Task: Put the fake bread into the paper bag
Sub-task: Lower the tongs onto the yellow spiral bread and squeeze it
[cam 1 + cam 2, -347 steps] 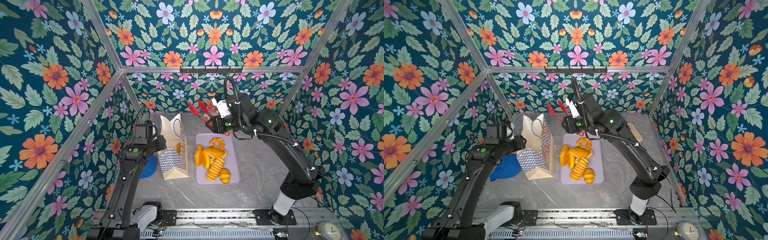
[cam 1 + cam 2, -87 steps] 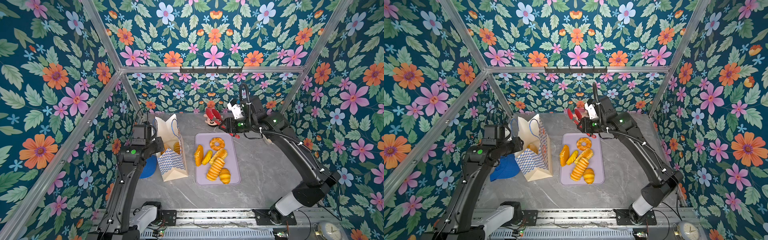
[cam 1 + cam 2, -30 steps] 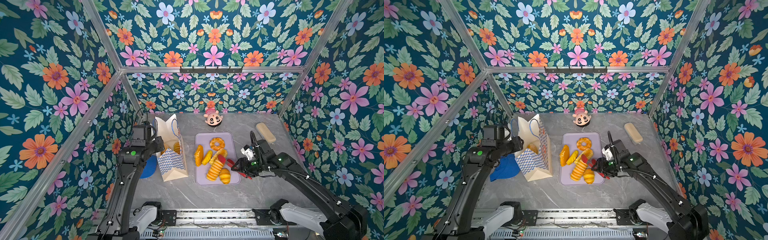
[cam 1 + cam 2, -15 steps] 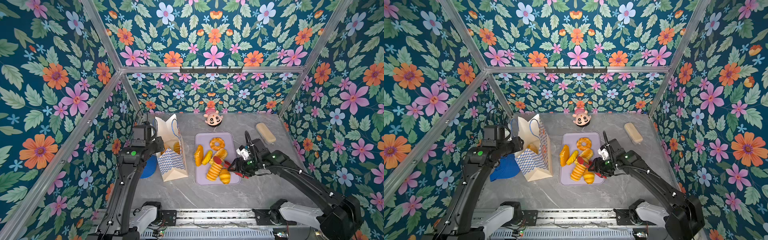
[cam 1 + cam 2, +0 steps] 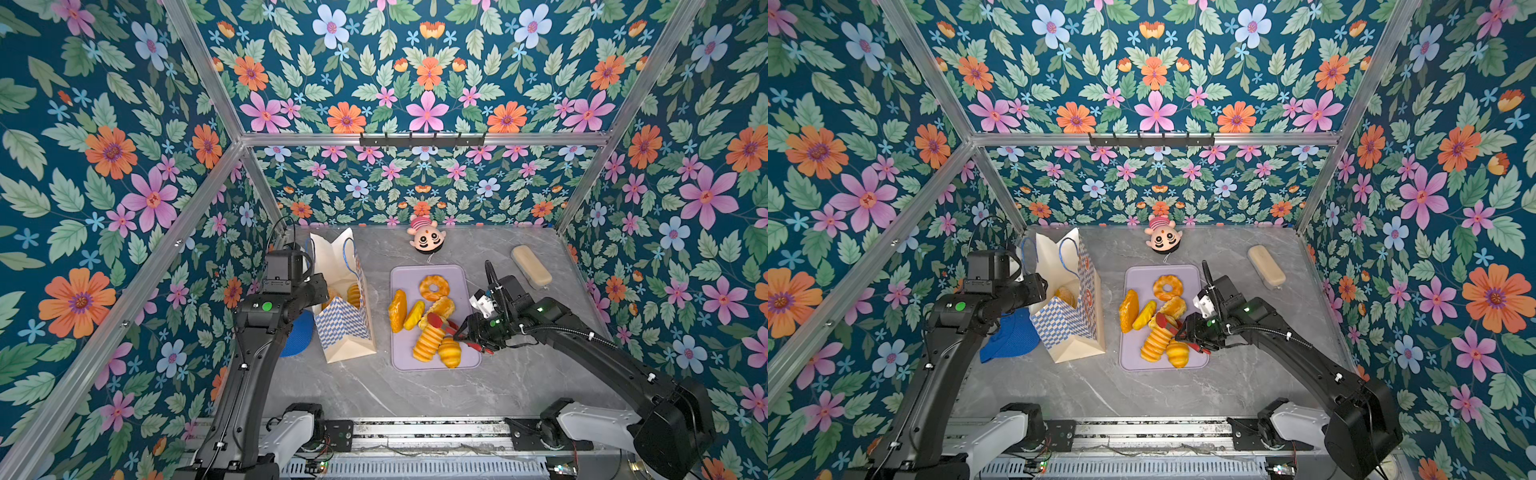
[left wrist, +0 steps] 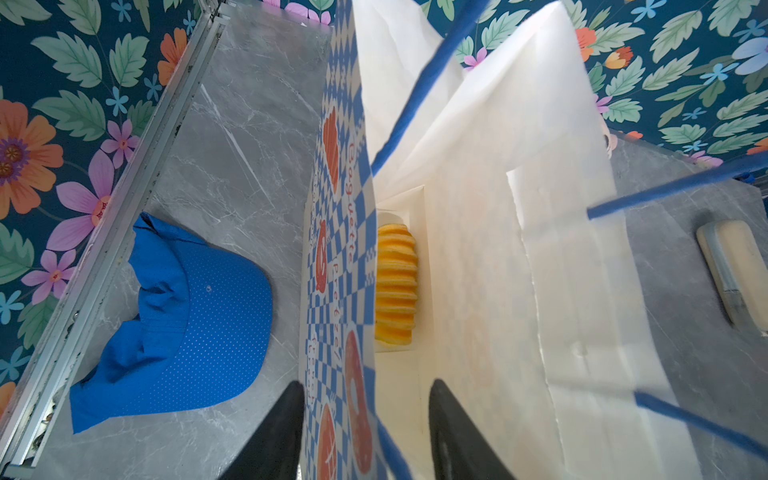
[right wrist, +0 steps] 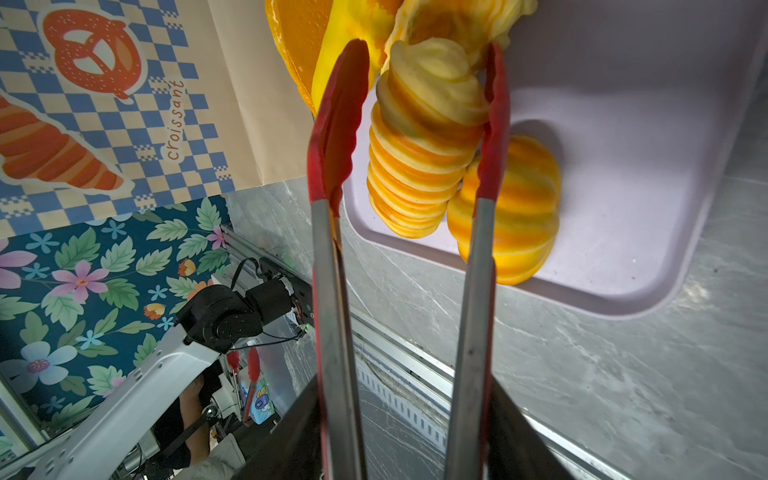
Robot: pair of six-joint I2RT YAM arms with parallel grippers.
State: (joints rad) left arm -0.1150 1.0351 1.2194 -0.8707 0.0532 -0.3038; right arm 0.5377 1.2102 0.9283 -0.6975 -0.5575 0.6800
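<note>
Several glossy orange pieces of fake bread lie on a lavender tray (image 5: 469, 274): a ring doughnut (image 5: 434, 286), flat ovals (image 5: 397, 305), a croissant (image 5: 451, 352) and a ridged loaf (image 5: 428, 343). My right gripper (image 5: 478, 336) is shut on red-tipped tongs (image 7: 338, 116). The tongs' tips straddle the ridged loaf (image 7: 424, 137); one tip touches it and the other stands slightly off. The paper bag (image 5: 345, 328) stands upright left of the tray, with a ridged loaf (image 6: 395, 286) inside. My left gripper (image 6: 365, 415) is open, one finger inside the bag's wall and one outside.
A blue cap (image 6: 187, 320) lies left of the bag against the wall frame. A doll-head toy (image 5: 426, 240) sits at the back. A pale beige block (image 5: 531, 266) lies at the back right. Floral walls close in three sides.
My right arm has brought the tongs down from above the tray's back edge onto the ridged loaf. The left arm and the bag have not moved.
</note>
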